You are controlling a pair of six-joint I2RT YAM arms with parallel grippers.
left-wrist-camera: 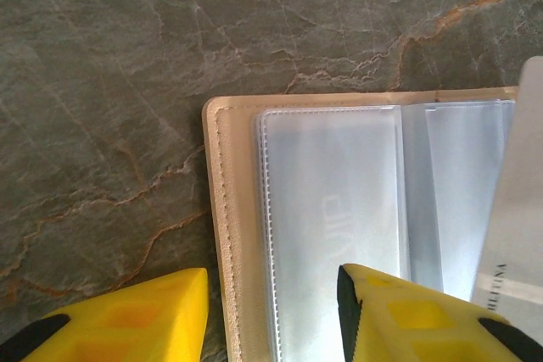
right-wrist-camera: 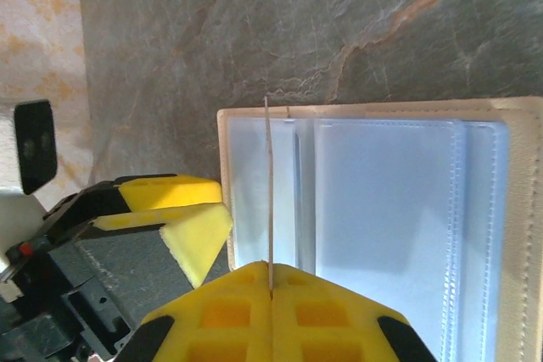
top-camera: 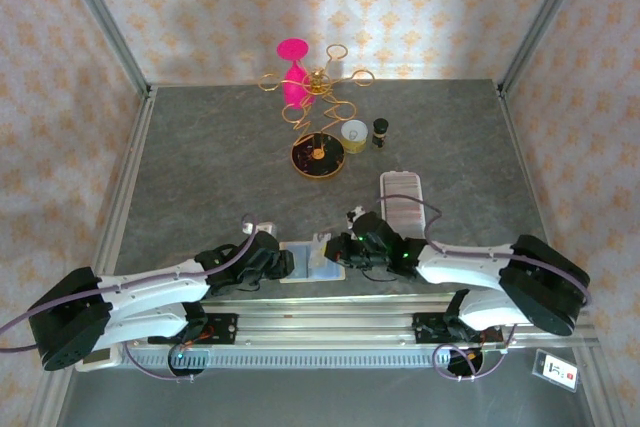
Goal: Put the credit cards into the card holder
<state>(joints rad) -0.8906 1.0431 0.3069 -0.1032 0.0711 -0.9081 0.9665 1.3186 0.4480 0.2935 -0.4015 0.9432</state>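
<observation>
The card holder (top-camera: 303, 261) lies open on the table between my two grippers, a beige wallet (left-wrist-camera: 227, 209) with clear plastic sleeves (right-wrist-camera: 382, 209) facing up. My right gripper (right-wrist-camera: 271, 281) is shut on a credit card (right-wrist-camera: 268, 175), which stands on edge over the holder's right-hand sleeve. That card shows as a pale grey face (left-wrist-camera: 519, 235) in the left wrist view. My left gripper (left-wrist-camera: 271, 315) is open low over the holder's outer edge, one finger (left-wrist-camera: 127, 320) over the table and the other (left-wrist-camera: 407, 315) over the left-hand sleeve. In the top view the left gripper (top-camera: 276, 261) and right gripper (top-camera: 341, 250) flank the holder.
A long white ridged tray (top-camera: 402, 197) lies just behind the right arm. Further back stand a gold wire rack (top-camera: 318, 97) on a dark round base (top-camera: 318, 157), a pink piece (top-camera: 293, 67), a small cup (top-camera: 354, 133) and a dark bottle (top-camera: 380, 132).
</observation>
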